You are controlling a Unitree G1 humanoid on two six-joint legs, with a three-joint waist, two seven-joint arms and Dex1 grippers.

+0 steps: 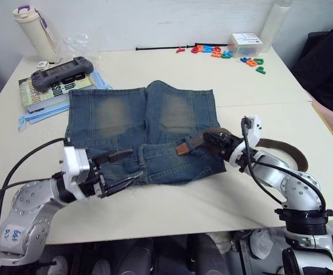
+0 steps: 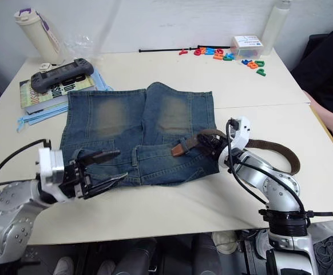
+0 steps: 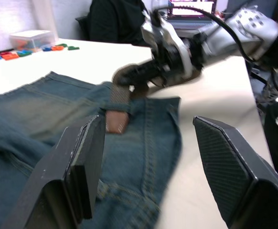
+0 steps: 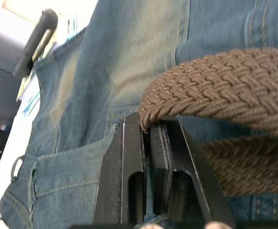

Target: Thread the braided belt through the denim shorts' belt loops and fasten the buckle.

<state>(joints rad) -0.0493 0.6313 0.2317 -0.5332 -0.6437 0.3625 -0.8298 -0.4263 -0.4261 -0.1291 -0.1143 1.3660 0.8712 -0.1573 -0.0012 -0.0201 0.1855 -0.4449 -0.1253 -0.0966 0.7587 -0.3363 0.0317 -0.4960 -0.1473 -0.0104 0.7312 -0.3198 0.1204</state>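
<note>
At seven o'clock the left gripper hangs spread over the denim shorts' waistband. At four o'clock the right gripper pinches the braided belt; feed its leather tip flat toward the next loop, slowly.

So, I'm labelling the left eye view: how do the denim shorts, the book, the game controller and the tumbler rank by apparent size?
1. Denim shorts
2. Book
3. Game controller and tumbler: they look alike, so I won't rank them.
</note>
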